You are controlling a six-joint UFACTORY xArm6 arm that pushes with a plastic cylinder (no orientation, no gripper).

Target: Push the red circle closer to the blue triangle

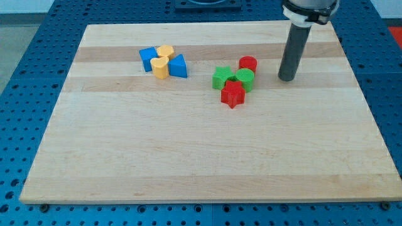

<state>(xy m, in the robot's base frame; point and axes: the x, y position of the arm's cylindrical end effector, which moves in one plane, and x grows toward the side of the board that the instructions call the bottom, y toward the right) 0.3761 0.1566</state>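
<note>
Red circle [248, 63] sat on the counter [188, 150], toward the view's top and right of centre, just to the view's left of my tip [287, 78]. Gap between them was small but clear, no contact. The circle was a short upright cylinder. No hand on this arm, only the rod, so nothing was open, closed or gripping; the rod [293, 51] stood upright, dark, coming down from the view's top edge, its lower end on the wood.

Just below-left of the red circle, further from my tip, was the green circle [245, 79], touching or almost touching the red one, can't tell which. Left of that, the green star [222, 78], tight against the green circle. Below the two greens, the red star [232, 94], pressed up to both. These four made one cluster, all to the view's left of my tip.

Blue triangle [178, 66] lay well apart from my tip, further to the view's left, beyond the green star with a bare strip of counter between. It belonged to a second cluster: a yellow block [161, 67], shape unclear, touching its left side; another yellow block [166, 51] just above that one; a blue cube [149, 59] at the far left end, touching the yellows.

The counter was pale wood with a darker band near the view's top, resting on a blue perforated base [19, 94].
</note>
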